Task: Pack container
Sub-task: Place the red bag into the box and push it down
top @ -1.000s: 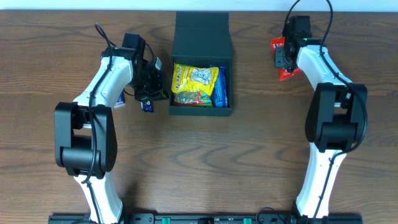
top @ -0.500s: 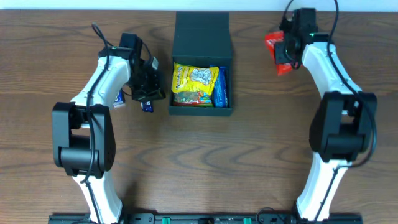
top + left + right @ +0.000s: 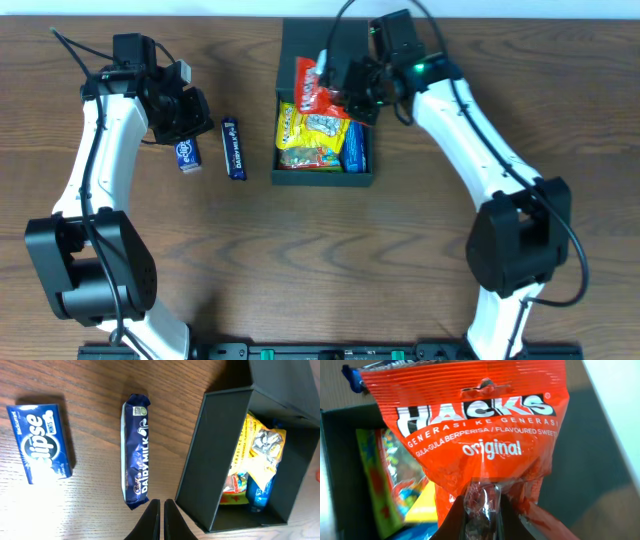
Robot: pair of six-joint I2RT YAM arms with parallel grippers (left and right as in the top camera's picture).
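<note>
The dark green container (image 3: pixel 322 178) stands open at the table's middle back, its lid flap (image 3: pixel 325 40) folded away. A yellow snack packet (image 3: pixel 312 135) and a blue packet (image 3: pixel 356 148) lie inside. My right gripper (image 3: pixel 350 88) is shut on a red Hacks sweets packet (image 3: pixel 318 92) and holds it over the container's back half; in the right wrist view the packet (image 3: pixel 480 435) hangs from the jaws (image 3: pixel 482 505). My left gripper (image 3: pixel 195 118) is shut and empty, left of the container, above the table (image 3: pixel 161 502).
A blue Dairy Milk bar (image 3: pixel 233 148) lies left of the container and shows in the left wrist view (image 3: pixel 136 457). A blue Eclipse mints box (image 3: pixel 187 153) lies further left, also in the left wrist view (image 3: pixel 40 442). The container's left wall (image 3: pixel 210 460) is close by.
My right arm has swung left with the red packet, from the far right to above the container. My left arm has drawn back to the left, away from the container.
</note>
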